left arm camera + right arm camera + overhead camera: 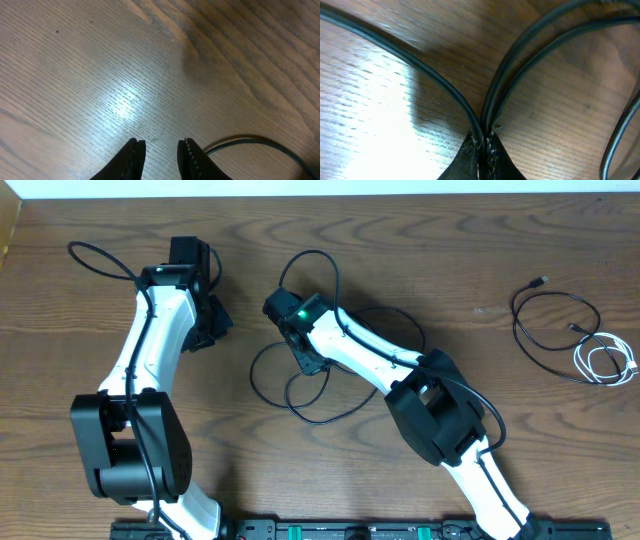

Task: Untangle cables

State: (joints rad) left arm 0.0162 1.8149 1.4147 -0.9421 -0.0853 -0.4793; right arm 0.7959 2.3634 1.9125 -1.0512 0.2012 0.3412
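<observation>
A thin black cable (300,395) lies in loose loops at the table's centre. My right gripper (308,362) is down on it. In the right wrist view the right gripper (484,142) is shut on the black cable (445,90), with two or three strands fanning out from the fingertips. Far right lie another thin black cable (548,320) and a small coiled white cable (606,361), touching each other. My left gripper (217,322) is at the upper left, apart from the loops. In the left wrist view the left gripper (161,146) is open a little over bare wood, holding nothing.
A dark cable strand (250,140) curves just right of my left gripper's fingers. The arms' own thicker black wires (100,255) arc beside each arm. The wooden table (440,250) ends at a white edge at the back.
</observation>
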